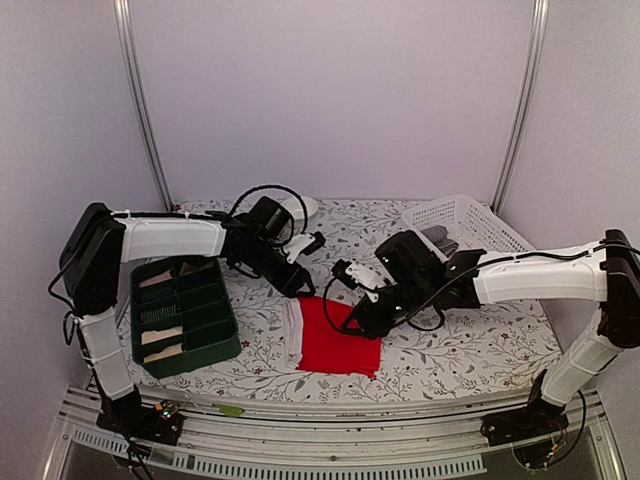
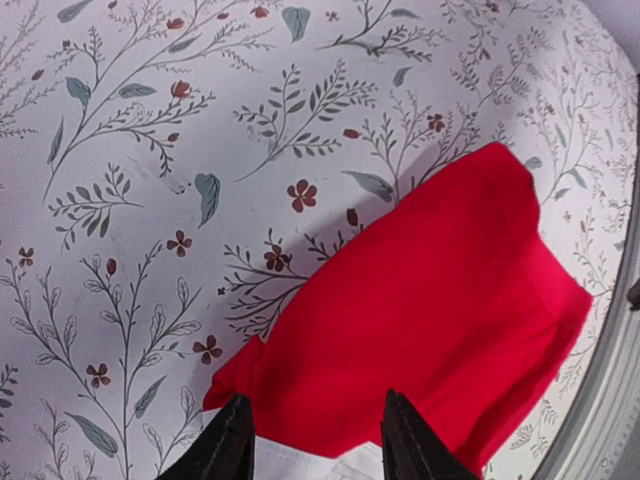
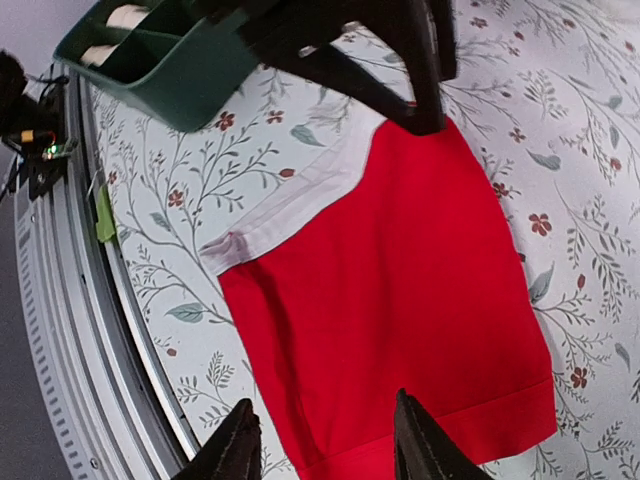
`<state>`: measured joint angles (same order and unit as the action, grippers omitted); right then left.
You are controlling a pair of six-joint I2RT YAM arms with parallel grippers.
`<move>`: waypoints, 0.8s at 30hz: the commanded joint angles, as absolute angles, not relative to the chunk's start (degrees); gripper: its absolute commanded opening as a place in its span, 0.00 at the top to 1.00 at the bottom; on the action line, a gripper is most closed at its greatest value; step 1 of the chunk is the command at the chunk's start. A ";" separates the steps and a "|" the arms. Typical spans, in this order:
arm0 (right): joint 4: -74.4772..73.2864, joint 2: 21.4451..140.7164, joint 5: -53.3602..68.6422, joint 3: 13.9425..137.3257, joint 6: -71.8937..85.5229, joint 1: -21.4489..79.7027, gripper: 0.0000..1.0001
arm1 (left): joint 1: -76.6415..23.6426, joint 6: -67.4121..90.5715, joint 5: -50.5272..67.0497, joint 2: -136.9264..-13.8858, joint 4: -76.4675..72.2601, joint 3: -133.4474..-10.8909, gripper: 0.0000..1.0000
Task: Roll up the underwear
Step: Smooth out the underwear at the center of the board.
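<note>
I have the red underwear [image 1: 340, 345] lying flat and spread out near the middle of the tabletop's [image 1: 470, 350] near edge, its white waistband [image 3: 290, 205] turned toward the left edge. It needs to lie smooth like this so a roll can start from one end. The left gripper [image 1: 303, 285] sits low at the garment's far-left corner. In its wrist view the two fingers [image 2: 232, 445] stand apart over the waistband with nothing pinched between them, though I cannot tell whether the tips brush the cloth. The right gripper [image 1: 358, 322] hangs over the far-right part of the red cloth. Its fingers [image 3: 238, 445] are also spread about halfway, and the fabric beneath them is flat and not held. Both arms reach in from their bases and bend down toward the middle of the tabletop, wrists pitched down, so the two pincers face each other across the garment's far side. I judge they are placed to take that edge together and turn it over evenly. The green tray [image 1: 195, 362] by the near-left corner holds cream rolls [image 1: 162, 337] in its compartments, which is likely where the finished roll goes. A white basket [image 1: 480, 222] stands toward the far-right corner, with something grey in it that I cannot make out.
</note>
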<state>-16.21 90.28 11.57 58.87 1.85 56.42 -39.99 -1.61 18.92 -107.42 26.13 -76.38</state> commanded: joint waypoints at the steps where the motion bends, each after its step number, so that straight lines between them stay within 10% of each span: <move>1: -14.28 94.65 15.34 60.18 13.12 53.00 0.59 | -38.75 -1.65 16.56 -111.67 30.24 -77.42 0.58; 14: -14.53 105.77 22.33 60.94 20.92 50.68 0.73 | -35.60 -3.06 5.28 -113.69 32.83 -70.06 0.80; 19: -15.09 106.37 26.20 60.93 18.91 50.64 0.72 | -34.70 -1.83 7.29 -104.24 28.28 -67.96 0.62; 24: -10.89 98.26 25.25 61.24 19.59 49.40 0.50 | -34.30 -0.41 21.04 -95.36 20.33 -67.63 0.34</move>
<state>-15.03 105.23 24.14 60.31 19.14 50.85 -34.89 -1.63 10.83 -102.96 28.88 -66.76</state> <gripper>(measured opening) 0.428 0.587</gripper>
